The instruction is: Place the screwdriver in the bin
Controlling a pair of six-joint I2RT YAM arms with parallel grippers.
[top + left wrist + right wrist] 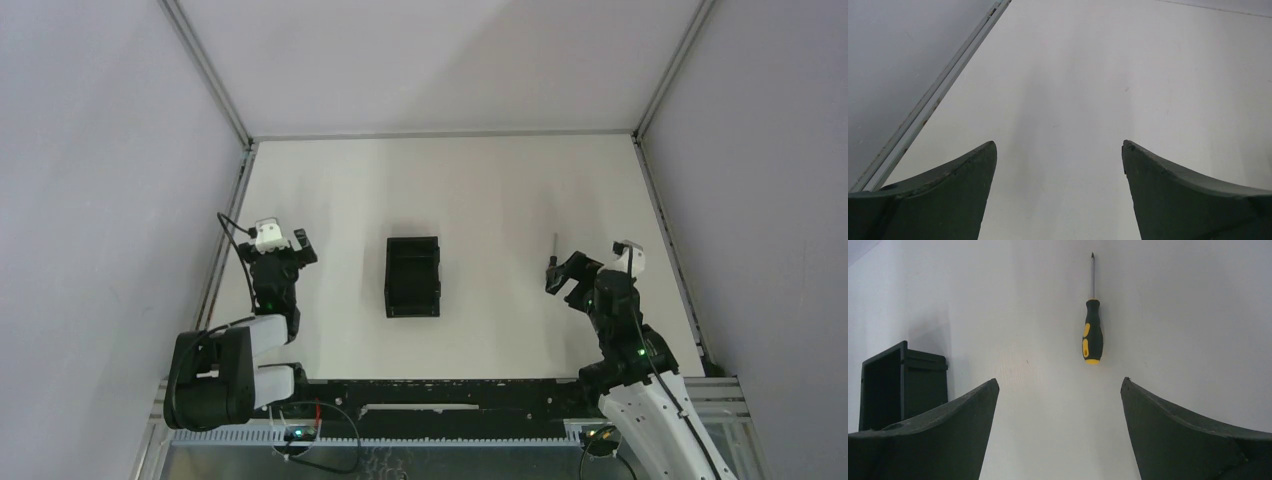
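Top external shows one bin [413, 242], one screwdriver [555, 245], with left hand [1059, 147] and right hand [1059, 385] both spread wide.

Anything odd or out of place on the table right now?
Nothing stands out. The screwdriver lies flat and whole on the table, just ahead of the open right pincer. The bin stands upright mid-table, not tipped. The left pincer is open and holds nothing. No spills or damage visible.
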